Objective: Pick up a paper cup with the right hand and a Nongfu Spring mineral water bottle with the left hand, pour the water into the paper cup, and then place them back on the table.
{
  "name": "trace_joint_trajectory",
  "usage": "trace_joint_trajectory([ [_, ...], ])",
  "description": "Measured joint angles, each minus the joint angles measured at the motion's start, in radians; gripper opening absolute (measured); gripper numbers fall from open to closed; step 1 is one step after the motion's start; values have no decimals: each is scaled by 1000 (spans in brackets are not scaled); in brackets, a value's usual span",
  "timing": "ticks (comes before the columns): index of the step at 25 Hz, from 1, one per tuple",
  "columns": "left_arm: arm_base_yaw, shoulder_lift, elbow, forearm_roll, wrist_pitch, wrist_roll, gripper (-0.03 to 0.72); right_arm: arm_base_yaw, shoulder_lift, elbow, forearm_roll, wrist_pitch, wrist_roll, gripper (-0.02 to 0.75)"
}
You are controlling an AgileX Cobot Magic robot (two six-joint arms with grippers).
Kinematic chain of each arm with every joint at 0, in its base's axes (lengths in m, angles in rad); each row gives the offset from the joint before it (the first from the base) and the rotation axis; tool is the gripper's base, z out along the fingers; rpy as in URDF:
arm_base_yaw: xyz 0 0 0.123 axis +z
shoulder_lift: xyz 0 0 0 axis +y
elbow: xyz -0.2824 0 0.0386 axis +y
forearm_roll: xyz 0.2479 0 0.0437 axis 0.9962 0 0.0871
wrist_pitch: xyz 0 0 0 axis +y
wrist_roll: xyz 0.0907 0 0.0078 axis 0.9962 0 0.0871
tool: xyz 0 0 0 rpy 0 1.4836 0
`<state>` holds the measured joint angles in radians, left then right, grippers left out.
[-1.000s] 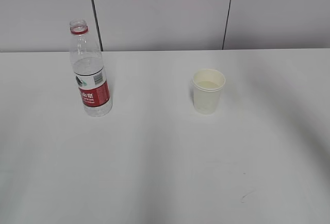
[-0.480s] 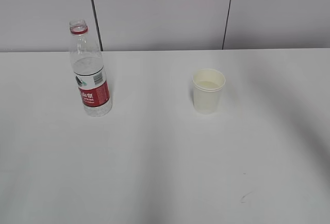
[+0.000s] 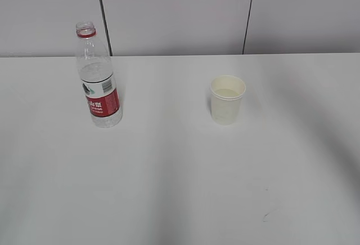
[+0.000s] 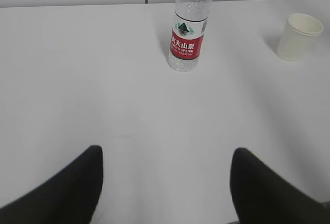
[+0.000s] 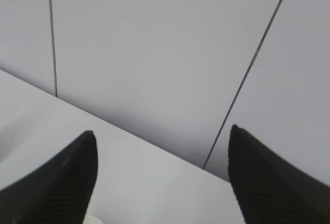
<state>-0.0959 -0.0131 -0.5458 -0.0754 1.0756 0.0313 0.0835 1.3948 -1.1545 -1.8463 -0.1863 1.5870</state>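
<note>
Hovering with both the left hand and right hand spread and empty, we risk toppling the uncapped Nongfu Spring mineral water bottle far left or the paper cup with a careless approach.

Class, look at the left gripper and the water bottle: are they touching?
Apart. In the left wrist view, bare table separates the open left gripper from the upright water bottle.

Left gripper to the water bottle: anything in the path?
Nothing visible. In the left wrist view the left gripper is open and empty, with only bare table between it and the upright Nongfu Spring mineral water bottle. The paper cup stands well off to the bottle's right.
</note>
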Motion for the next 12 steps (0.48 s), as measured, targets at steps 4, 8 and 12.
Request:
trace_joint_trajectory([
  [4,0,0,0,-1,0,0,467,0,0,0,0,35,0,582],
  [8,0,0,0,-2,0,0,466,0,0,0,2,48,0,582],
  [12,0,0,0,-2,0,0,466,0,0,0,2,74,0,582],
])
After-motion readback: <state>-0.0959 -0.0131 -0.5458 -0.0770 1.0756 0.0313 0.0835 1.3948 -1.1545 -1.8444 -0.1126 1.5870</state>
